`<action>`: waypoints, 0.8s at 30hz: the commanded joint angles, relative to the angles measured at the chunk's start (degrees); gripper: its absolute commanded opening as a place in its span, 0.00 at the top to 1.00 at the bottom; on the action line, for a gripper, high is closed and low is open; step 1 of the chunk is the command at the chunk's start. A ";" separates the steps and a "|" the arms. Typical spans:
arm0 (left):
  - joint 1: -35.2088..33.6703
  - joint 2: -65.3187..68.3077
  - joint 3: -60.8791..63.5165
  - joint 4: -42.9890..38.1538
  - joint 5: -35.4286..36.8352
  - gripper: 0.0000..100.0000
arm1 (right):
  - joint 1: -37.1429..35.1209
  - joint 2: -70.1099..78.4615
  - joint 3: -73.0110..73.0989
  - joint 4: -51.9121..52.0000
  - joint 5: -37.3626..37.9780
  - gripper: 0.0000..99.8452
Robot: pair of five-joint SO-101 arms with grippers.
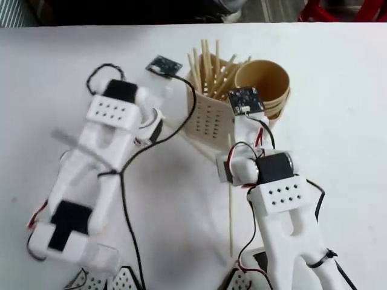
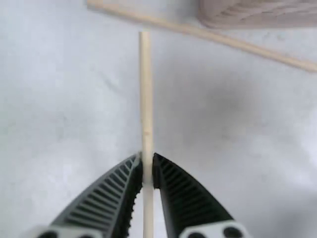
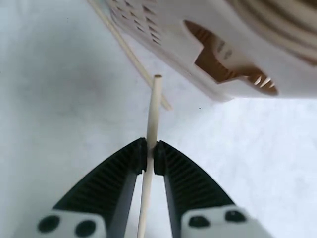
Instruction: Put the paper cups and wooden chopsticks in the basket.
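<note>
Our left gripper is clamped tight on a slim, round, pale wooden chopstick. Its long axis runs straight ahead, and the basket, by the far edge of the desk, lies slightly off that line. Our right gripper pinches a second chopstick, its tip just short of the perforated wall, so we judge the right arm nearer. Smooth stacked paper cups sit inside, beside a bundle of sticks.

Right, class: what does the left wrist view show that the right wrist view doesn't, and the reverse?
Left wrist view alone: the left gripper shut on one chopstick. Right wrist view alone: the right gripper shut on another chopstick, a handle cut-out, stacked paper cups. Shared: the basket, a loose chopstick lying beside it, the white table.
</note>
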 commanded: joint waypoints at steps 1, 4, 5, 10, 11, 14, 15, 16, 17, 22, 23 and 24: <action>-0.57 -11.21 -1.49 2.37 -0.35 0.98 | -2.42 -3.21 -0.53 -0.57 0.26 0.98; -0.57 -16.84 -1.49 3.96 -0.35 0.98 | -6.46 -8.13 -0.62 -0.84 0.26 0.98; -0.57 -18.68 -1.49 4.48 -0.35 0.98 | -7.78 -10.33 -0.79 -1.19 0.26 0.98; -0.57 -26.68 -1.41 6.59 -0.35 0.98 | -11.03 -20.09 -2.99 -6.99 0.18 0.98; -0.57 -28.00 -1.41 6.86 -0.35 0.98 | -10.95 -21.41 -3.34 -9.27 0.18 0.98; -0.57 -31.43 -1.41 7.38 -0.35 0.98 | -10.42 -23.08 -5.19 -16.92 0.70 0.98; -0.57 -32.40 -1.14 7.38 -0.35 0.98 | -10.42 -22.99 -6.24 -18.95 0.70 0.98; -0.57 -33.27 -0.44 7.38 -0.35 0.98 | -10.42 -22.99 -7.30 -20.88 0.70 0.98; -0.57 -34.15 0.35 7.21 -0.35 0.98 | -10.42 -22.99 -8.26 -22.99 0.70 0.98; -0.57 -37.49 5.45 6.15 -0.35 0.98 | -7.16 -20.26 -13.54 -35.38 0.79 0.98; -0.57 -38.37 6.15 5.71 -0.35 0.98 | -5.93 -19.12 -14.51 -37.93 0.79 0.98; -0.57 -39.25 6.68 5.54 -0.35 0.98 | -4.62 -17.80 -15.65 -40.40 0.79 0.98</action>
